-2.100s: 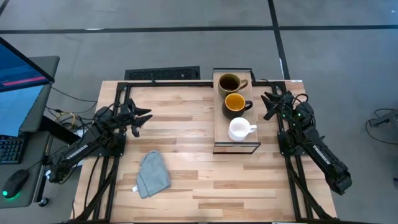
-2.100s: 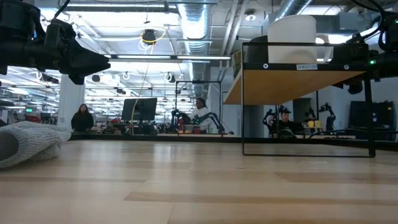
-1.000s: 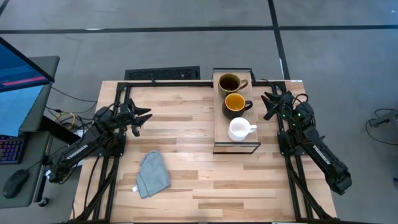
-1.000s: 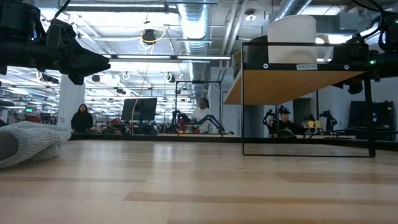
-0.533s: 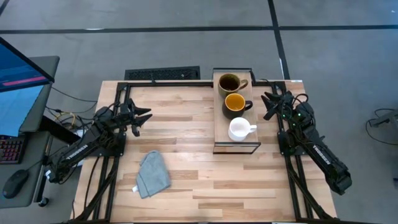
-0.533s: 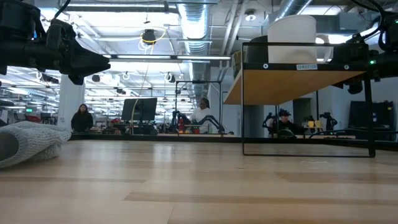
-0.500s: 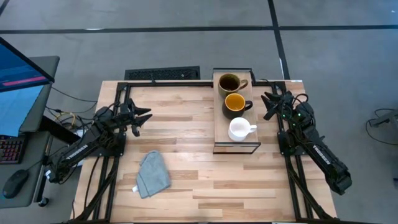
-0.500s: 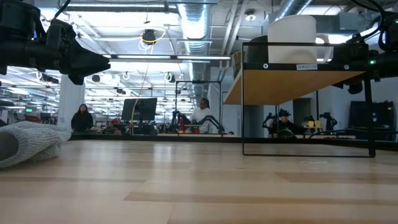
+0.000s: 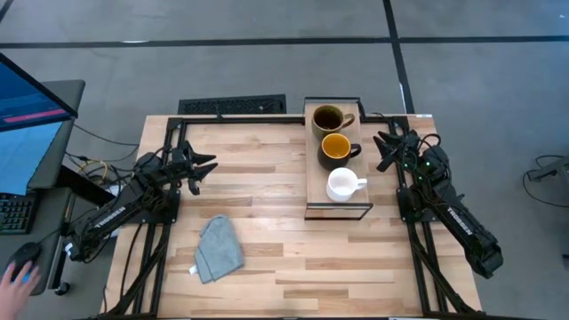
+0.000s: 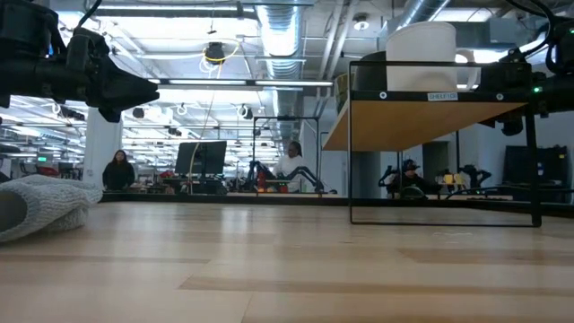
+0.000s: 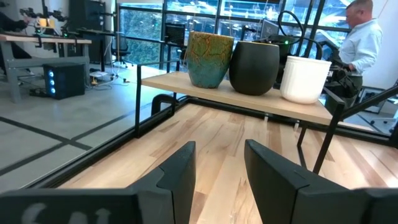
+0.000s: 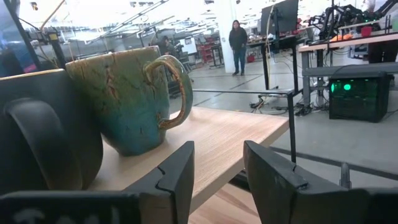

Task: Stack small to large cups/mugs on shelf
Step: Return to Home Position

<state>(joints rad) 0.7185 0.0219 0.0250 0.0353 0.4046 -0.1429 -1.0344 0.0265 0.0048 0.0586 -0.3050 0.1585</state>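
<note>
Three mugs stand in a row on the shelf (image 9: pixel 313 169) at the table's far right: the olive-brown mug (image 9: pixel 327 120) farthest, the dark mug with yellow-orange inside (image 9: pixel 335 149) in the middle, the small white mug (image 9: pixel 342 185) nearest. They also show in the left wrist view: olive-brown (image 11: pixel 208 60), dark (image 11: pixel 254 67), white (image 11: pixel 305 79). My left gripper (image 9: pixel 206 165) is open and empty over the table's left part. My right gripper (image 9: pixel 380 147) is open and empty just right of the shelf, beside the dark mug.
A crumpled grey cloth (image 9: pixel 219 249) lies on the table at the near left, also in the low view (image 10: pixel 40 205). A floor grate (image 9: pixel 233 106) lies past the table's far edge. A person's hand (image 9: pixel 13 274) rests on a mouse off the table's left.
</note>
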